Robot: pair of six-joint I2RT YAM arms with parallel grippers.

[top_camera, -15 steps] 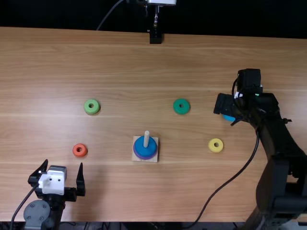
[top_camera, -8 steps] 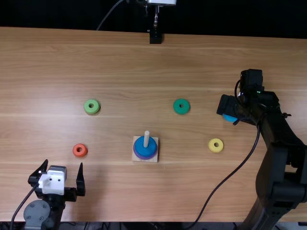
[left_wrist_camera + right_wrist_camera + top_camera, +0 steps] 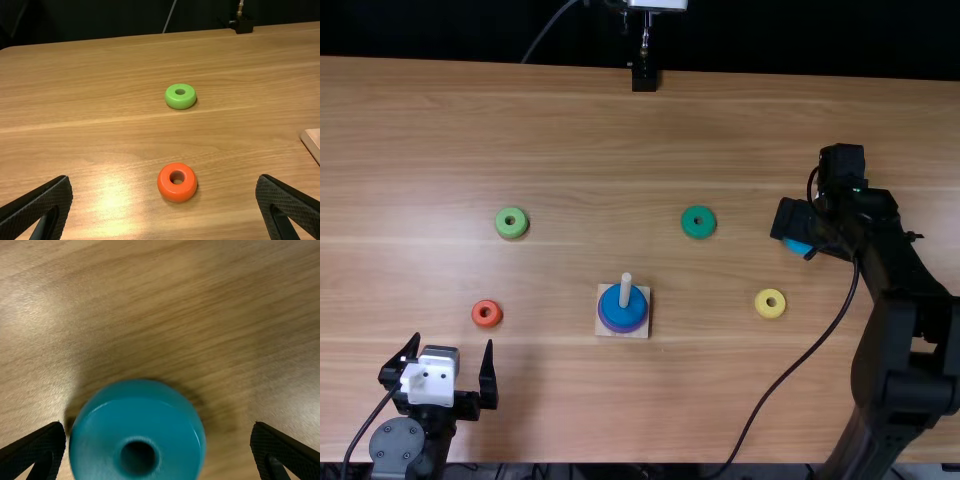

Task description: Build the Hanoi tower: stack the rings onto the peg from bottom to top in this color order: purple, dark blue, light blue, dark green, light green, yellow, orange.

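In the top view, the left gripper [image 3: 450, 345] spreads its fingers wide near the orange ring [image 3: 478, 314], the right gripper [image 3: 798, 226] is over the light blue ring [image 3: 798, 247], and between the two sets of fingers the square wooden base [image 3: 644, 334] and smooth round peg [image 3: 625, 288] carry the purple ring [image 3: 626, 331] under the dark blue ring [image 3: 612, 304]. The left wrist view shows textured black fingers wide apart, holding nothing, above the bench [image 3: 115, 125]'s streaked grain. In the right wrist view, wide-set fingers flank the glossy light blue ring without gripping it.
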